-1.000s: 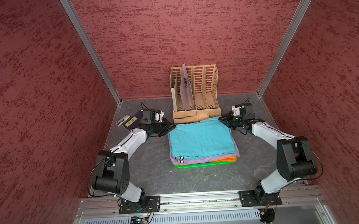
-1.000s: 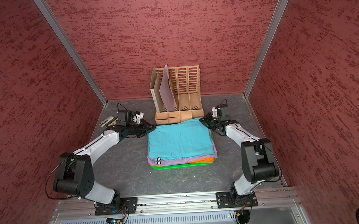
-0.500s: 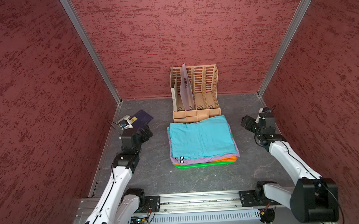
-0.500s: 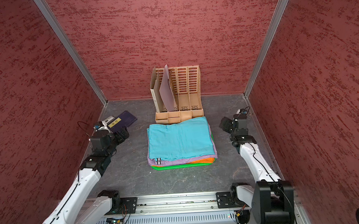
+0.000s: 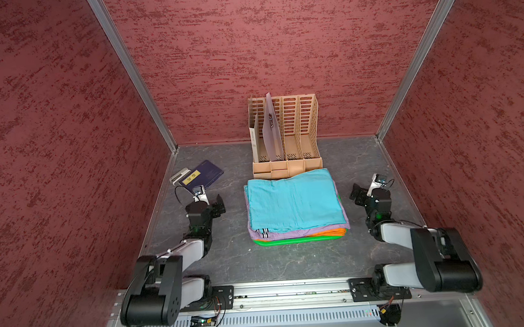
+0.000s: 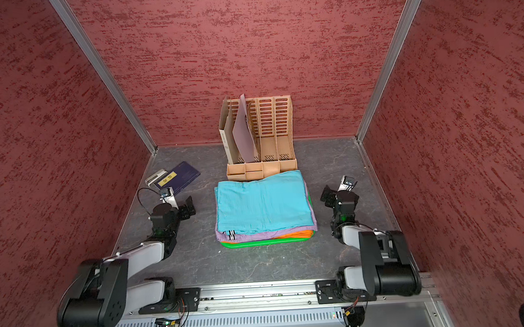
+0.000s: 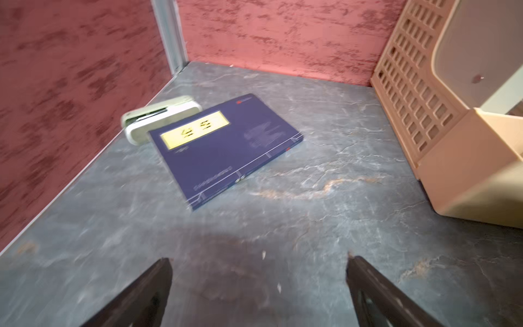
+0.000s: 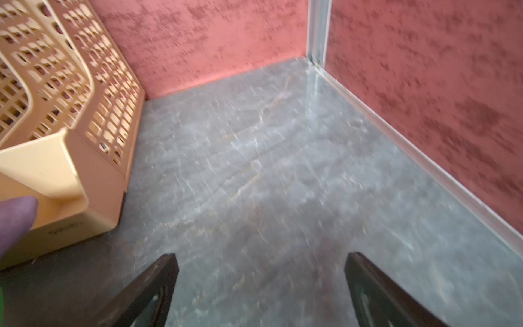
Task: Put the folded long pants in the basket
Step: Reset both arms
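The folded long pants lie stacked in the basket in both top views: turquoise on top, lilac under it, orange lower. Only the basket's green rim shows beneath them. My left gripper is open and empty, left of the stack, over bare table. My right gripper is open and empty, right of the stack. A lilac cloth corner shows at the edge of the right wrist view.
A beige slotted file organizer stands directly behind the stack, holding folders. A dark blue booklet and a small white device lie at the back left. Red walls close three sides.
Both grippers were nearly shut at the stack's far corners; they have opened, and both arms have drawn back toward the front and folded at the stack's sides.
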### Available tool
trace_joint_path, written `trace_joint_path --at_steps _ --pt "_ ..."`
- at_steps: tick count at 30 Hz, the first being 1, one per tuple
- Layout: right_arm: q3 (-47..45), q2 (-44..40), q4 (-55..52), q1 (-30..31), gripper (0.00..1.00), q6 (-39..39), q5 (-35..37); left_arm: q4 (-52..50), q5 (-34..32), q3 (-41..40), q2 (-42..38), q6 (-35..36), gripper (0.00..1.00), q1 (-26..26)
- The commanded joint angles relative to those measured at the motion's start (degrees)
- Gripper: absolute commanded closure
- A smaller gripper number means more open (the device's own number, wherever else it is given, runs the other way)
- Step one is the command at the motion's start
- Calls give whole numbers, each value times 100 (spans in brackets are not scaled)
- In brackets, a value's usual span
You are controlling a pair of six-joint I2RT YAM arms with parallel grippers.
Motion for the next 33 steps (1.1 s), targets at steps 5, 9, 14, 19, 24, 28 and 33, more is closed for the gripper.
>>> trace_joint_path --at_steps 5,9,14,19,24,28,33 --pt "382 679 1022 95 2 -683 -864 1515 890 471 1198 440 0 182" --pt "571 609 538 134 2 -728 -872 1087 1110 589 1106 252 0 383" --pt "540 603 590 197 2 -803 -901 1258 797 524 1113 338 0 216" --pt "539 607 613 194 2 -804 -902 1230 912 548 1133 322 0 266" --pt "542 614 621 197 2 -813 -902 1222 952 563 1132 305 0 286" --pt "538 614 629 193 2 -814 -907 1146 1085 596 1138 288 0 343" --pt "543 617 628 196 2 -813 -902 1178 1080 583 1136 283 0 347"
